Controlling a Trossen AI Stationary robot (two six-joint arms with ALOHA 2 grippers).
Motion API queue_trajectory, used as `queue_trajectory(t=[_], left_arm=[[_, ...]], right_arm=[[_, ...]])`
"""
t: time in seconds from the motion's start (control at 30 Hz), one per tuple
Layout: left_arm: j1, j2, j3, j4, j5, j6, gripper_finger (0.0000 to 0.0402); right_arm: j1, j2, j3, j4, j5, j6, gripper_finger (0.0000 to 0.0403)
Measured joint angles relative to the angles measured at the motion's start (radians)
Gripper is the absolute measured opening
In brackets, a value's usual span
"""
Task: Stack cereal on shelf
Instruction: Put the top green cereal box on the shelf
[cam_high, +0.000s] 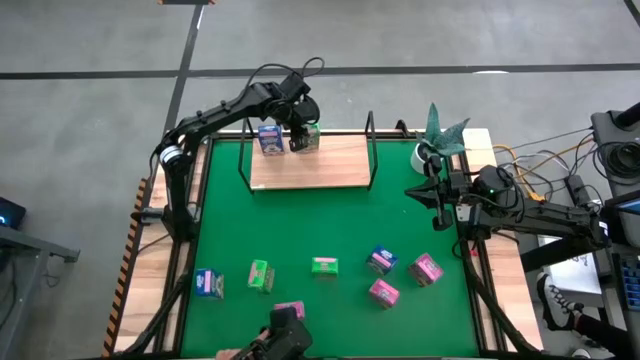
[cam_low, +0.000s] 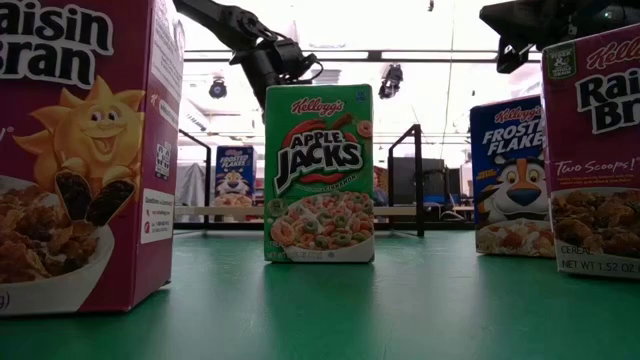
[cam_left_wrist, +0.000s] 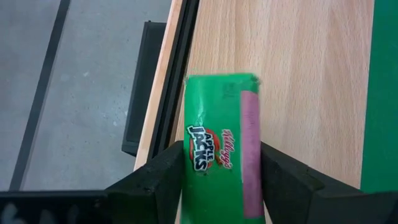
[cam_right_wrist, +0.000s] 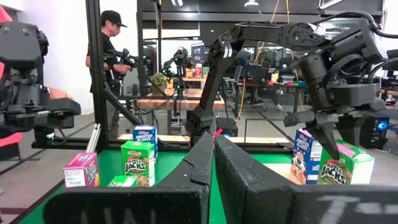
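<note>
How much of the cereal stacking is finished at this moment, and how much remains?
Done: one blue box stands on the shelf. In hand: the left gripper has its fingers around a green box at the shelf's back edge. Left: seven boxes on the green mat. The right gripper waits shut beside the shelf.

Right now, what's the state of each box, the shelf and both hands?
Left hand: over the shelf's back edge, fingers on either side of the Apple Jacks box.
Apple Jacks box: upright on the shelf, between the fingers.
Frosted Flakes box: upright on the shelf beside it.
Shelf: holds two boxes.
Seven boxes: on the green mat.
Right hand: shut, empty, at the mat's right edge.
</note>
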Motion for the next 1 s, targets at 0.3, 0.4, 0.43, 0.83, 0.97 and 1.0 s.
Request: queue_trajectory(t=[0.3, 0.4, 0.43, 0.83, 0.97, 1.0], left_arm=[[0.000, 0.000, -0.003, 0.013, 0.000, 0.011, 0.0194], [-0.004, 0.000, 0.024, -0.015, 0.000, 0.010, 0.0194], [-0.007, 0.000, 0.040, -0.030, 0.000, 0.009, 0.0194], [-0.035, -0.001, 0.146, -0.223, -0.152, 0.046, 0.0148], [-0.034, -0.001, 0.124, -0.226, -0.156, 0.061, 0.0098], [-0.034, -0.001, 0.118, -0.223, -0.157, 0.063, 0.0085]], right_arm=[[0.000, 0.000, 0.000, 0.000, 0.000, 0.000, 0.0009], [0.000, 0.000, 0.000, 0.000, 0.000, 0.000, 0.0009], [0.000, 0.000, 0.000, 0.000, 0.000, -0.001, 0.0009], [0.000, 0.000, 0.000, 0.001, 0.000, -0.001, 0.0009], [0.000, 0.000, 0.000, 0.001, 0.000, -0.001, 0.0009], [0.000, 0.000, 0.000, 0.001, 0.000, -0.002, 0.0009]])
